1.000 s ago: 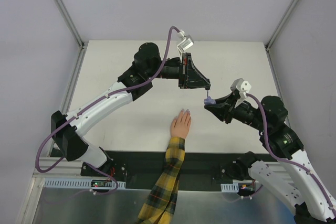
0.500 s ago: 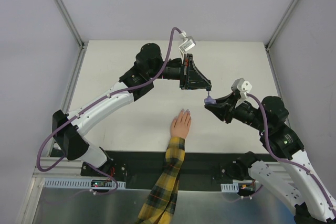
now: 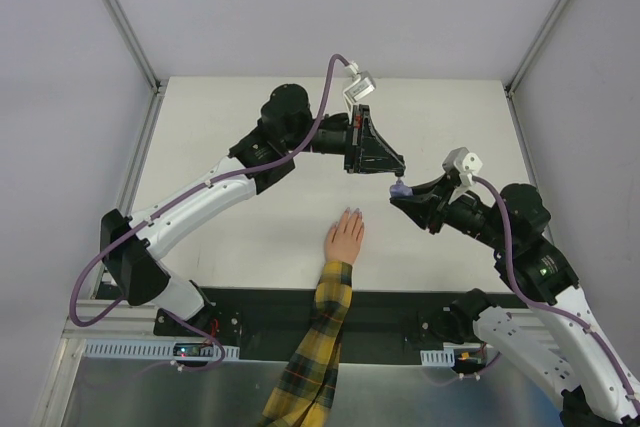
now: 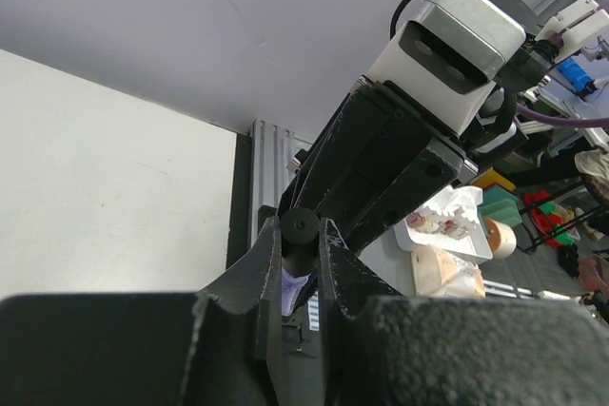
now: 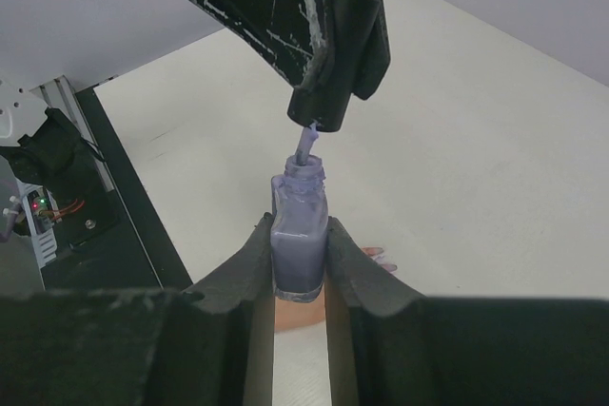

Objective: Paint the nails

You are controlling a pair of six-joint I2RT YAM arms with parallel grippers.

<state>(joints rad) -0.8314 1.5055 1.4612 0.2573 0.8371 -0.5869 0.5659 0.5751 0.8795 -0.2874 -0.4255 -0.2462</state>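
Observation:
A pale hand [image 3: 345, 240] in a yellow-and-dark plaid sleeve lies flat on the table, fingers pointing away from the arm bases. Its nails [image 3: 351, 213] are tiny from above. In the right wrist view two fingertips with purple-tinted nails [image 5: 381, 257] peek out behind the bottle. My right gripper [image 3: 399, 194] [image 5: 300, 227] is shut on an uncapped purple polish bottle [image 5: 301, 235], held upright to the right of the hand. My left gripper [image 3: 396, 170] [image 4: 301, 231] is shut on the black cap [image 4: 300, 226] [image 5: 328, 113] just above it. The brush stem [image 5: 305, 145] dips into the bottle neck.
The white table [image 3: 250, 217] runs to a black strip [image 3: 400, 312] at the near edge, with grey walls on three sides. The right arm's wrist camera [image 4: 457, 35] looms close ahead of my left gripper.
The left gripper has drifted slightly to the right, cap still over the bottle. The hand has not moved.

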